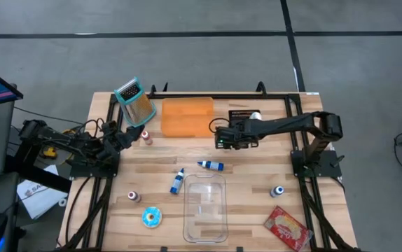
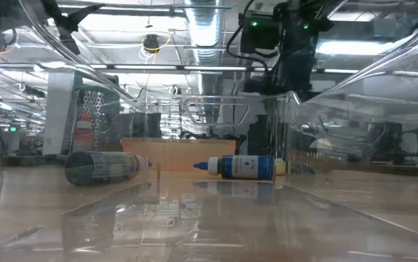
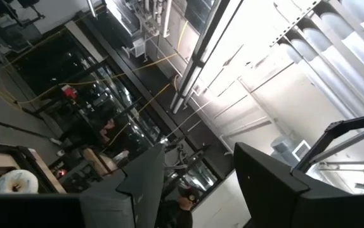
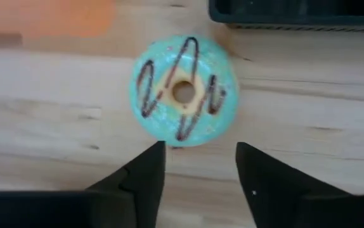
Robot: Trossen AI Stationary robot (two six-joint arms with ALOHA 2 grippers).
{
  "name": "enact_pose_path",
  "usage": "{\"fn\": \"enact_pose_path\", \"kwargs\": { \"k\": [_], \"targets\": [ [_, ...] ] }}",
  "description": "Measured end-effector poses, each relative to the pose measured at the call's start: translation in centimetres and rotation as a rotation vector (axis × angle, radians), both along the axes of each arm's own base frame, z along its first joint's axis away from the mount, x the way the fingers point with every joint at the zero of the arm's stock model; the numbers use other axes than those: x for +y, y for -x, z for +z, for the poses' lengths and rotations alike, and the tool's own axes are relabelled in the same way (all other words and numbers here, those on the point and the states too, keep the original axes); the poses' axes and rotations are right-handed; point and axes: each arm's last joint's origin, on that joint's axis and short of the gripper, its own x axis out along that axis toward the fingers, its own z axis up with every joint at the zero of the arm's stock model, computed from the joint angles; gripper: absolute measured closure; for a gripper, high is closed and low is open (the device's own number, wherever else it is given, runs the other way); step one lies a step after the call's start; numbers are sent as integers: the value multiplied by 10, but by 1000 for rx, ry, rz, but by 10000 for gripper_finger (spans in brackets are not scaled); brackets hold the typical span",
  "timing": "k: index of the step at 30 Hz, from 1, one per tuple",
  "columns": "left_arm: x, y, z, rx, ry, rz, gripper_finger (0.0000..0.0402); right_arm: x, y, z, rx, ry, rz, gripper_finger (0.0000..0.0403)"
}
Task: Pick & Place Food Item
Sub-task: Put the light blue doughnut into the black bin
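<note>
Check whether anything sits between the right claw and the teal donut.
Nothing visible. The right claw hangs open over the teal donut, which lies on bare table wood. The orange board and black tray sit near the donut, not between.

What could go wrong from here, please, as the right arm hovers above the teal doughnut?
The right gripper has its fingers open above the teal doughnut, which looks wider than the gap, so a grasp may slip. The orange board and a black tray lie close by, so a descent may clip them.
</note>
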Motion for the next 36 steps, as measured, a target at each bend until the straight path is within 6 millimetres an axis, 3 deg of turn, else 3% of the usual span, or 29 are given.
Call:
{"fn": "enact_pose_path", "kwargs": {
  "k": [8, 17, 25, 36],
  "targets": [
    [0, 0, 0, -4, 0, -13, 215, -7, -3, -16, 39, -16, -95, 150],
    [-1, 0, 1, -24, 10, -46, 215, -25, -7, -36, 62, -30, -169, 148],
    [-1, 0, 1, -25, 10, -47, 215, -40, -6, -36, 47, -29, -207, 148],
    [-1, 0, 1, -25, 7, -51, 215, -34, -7, -36, 53, -48, -166, 148]
  ]
}}
